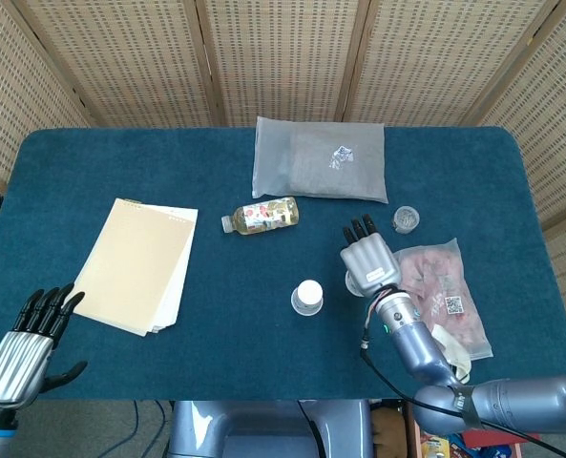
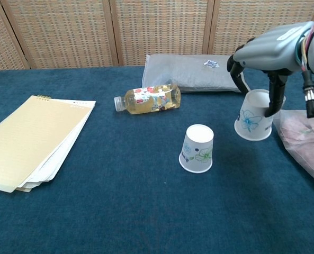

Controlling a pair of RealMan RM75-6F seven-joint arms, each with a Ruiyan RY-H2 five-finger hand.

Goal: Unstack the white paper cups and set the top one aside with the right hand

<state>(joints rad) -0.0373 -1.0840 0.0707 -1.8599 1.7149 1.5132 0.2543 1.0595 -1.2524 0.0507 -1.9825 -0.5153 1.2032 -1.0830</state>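
One white paper cup [image 2: 198, 148] with a blue and green flower print stands upside down on the blue table; in the head view this cup [image 1: 307, 296] is near the middle front. My right hand [image 2: 268, 48] holds the other white cup [image 2: 253, 122] upside down, low over the table to the right of the first, fingers around its top. From the head camera, my right hand [image 1: 369, 260] hides most of that cup. My left hand [image 1: 20, 343] hovers open off the table's front left corner, holding nothing.
A small drink bottle [image 2: 147, 98] lies on its side behind the cups. A grey padded bag [image 2: 191, 73] lies at the back. A pink packet [image 1: 439, 298] and a small round tin [image 1: 406, 219] sit close to the right hand. A yellow notepad [image 2: 32, 138] lies left.
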